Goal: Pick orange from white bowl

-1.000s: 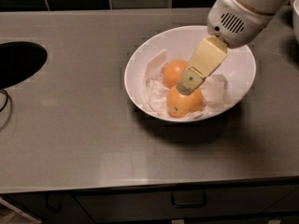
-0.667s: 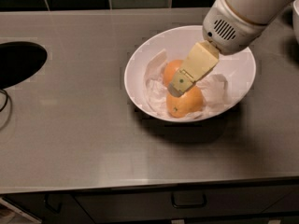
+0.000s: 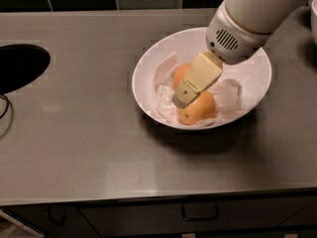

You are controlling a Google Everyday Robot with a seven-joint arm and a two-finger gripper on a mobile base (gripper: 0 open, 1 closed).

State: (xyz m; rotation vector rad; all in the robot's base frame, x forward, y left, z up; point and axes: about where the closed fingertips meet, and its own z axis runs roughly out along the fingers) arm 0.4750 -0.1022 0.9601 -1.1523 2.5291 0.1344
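Observation:
The white bowl (image 3: pixel 148 68) stands on the steel counter right of centre, lined with crumpled white paper (image 3: pixel 166 95). Two oranges lie in it. The orange (image 3: pixel 202 110), deeper in colour with a dark stem dot, lies at the near side. A paler orange (image 3: pixel 180 75) lies behind it, partly hidden. My gripper (image 3: pixel 181 99) reaches down from the upper right into the bowl. Its cream-coloured tip sits over the gap between the two fruits, against the near orange's upper left side.
A dark round opening (image 3: pixel 20 66) is cut into the counter at the left, with a cable (image 3: pixel 6 114) by the left edge. A white object (image 3: pixel 313 9) shows at the top right. The counter's front edge runs above a drawer handle (image 3: pixel 200 215).
The gripper and arm have shifted left and a little lower into the bowl, from over the near orange's top to its upper left side. The oranges have not moved.

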